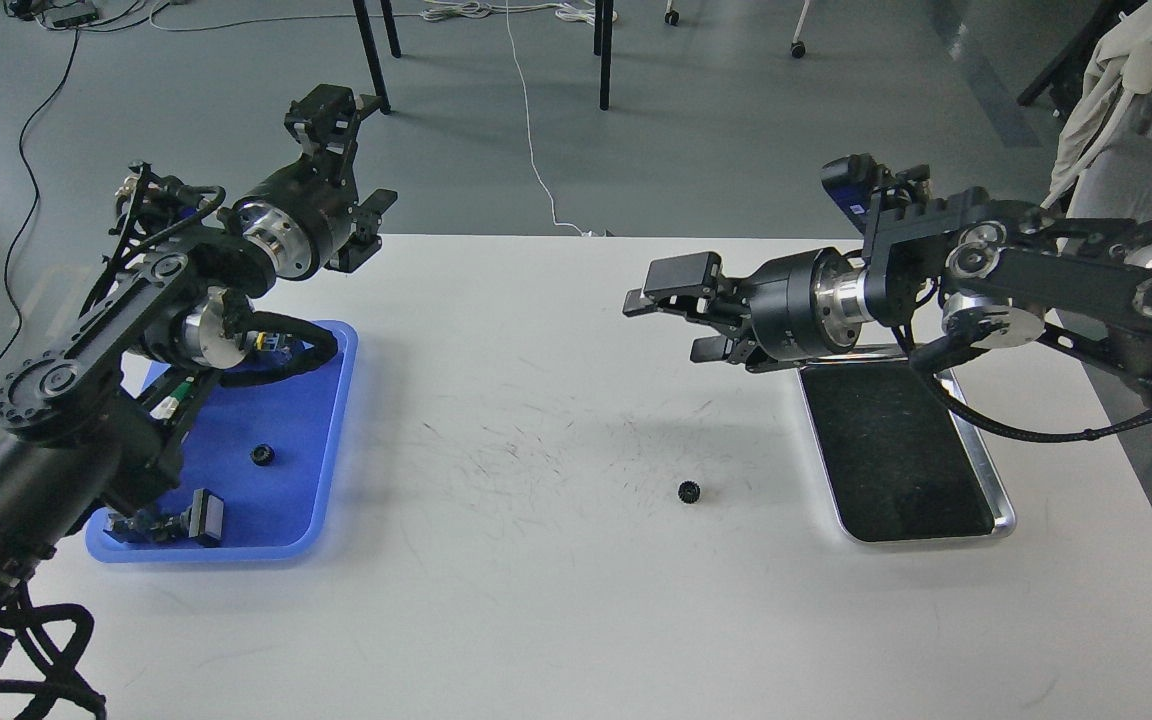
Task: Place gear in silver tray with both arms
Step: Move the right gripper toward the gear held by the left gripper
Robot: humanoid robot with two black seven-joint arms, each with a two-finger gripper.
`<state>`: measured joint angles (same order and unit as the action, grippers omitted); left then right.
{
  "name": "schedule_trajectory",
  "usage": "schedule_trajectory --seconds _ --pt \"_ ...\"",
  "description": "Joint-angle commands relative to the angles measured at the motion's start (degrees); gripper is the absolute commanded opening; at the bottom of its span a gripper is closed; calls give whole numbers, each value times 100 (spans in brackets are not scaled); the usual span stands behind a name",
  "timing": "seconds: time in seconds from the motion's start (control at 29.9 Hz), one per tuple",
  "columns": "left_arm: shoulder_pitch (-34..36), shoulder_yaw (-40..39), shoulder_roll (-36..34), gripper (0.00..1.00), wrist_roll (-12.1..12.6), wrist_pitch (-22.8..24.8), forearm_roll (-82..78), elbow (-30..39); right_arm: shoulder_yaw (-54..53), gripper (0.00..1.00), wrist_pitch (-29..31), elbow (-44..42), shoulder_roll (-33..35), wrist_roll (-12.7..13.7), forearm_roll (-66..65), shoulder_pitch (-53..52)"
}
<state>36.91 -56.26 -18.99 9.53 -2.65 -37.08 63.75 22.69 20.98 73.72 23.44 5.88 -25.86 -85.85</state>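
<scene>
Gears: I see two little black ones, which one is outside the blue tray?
The gear on the bare white table, left of the silver tray. The other gear lies inside the blue tray.

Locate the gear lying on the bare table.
In the head view, the gear lies on the white table, right of centre, just left of the silver tray.

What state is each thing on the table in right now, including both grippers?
Left gripper: open, raised, holding nothing.
Right gripper: open, raised, holding nothing.
Silver tray: no gear visible in it.
Gear on table: loose, between the trays.
Blue tray: holds a second gear and other parts.
</scene>
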Motion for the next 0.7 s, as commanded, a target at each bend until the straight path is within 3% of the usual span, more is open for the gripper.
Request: schedule_trajectory --seconds 0.0,0.2,0.67 --pt "-184 -17 1 98 -39 1 -28 -20 788 99 3 -7 -427 45 -383 -238" --pt "-202 19 9 98 -162 -43 -54 -64 1387 97 -6 -86 -736 54 -587 -169" --pt "-202 19 -35 98 -171 -52 -63 -64 1414 93 -94 -622 -1474 238 -552 174"
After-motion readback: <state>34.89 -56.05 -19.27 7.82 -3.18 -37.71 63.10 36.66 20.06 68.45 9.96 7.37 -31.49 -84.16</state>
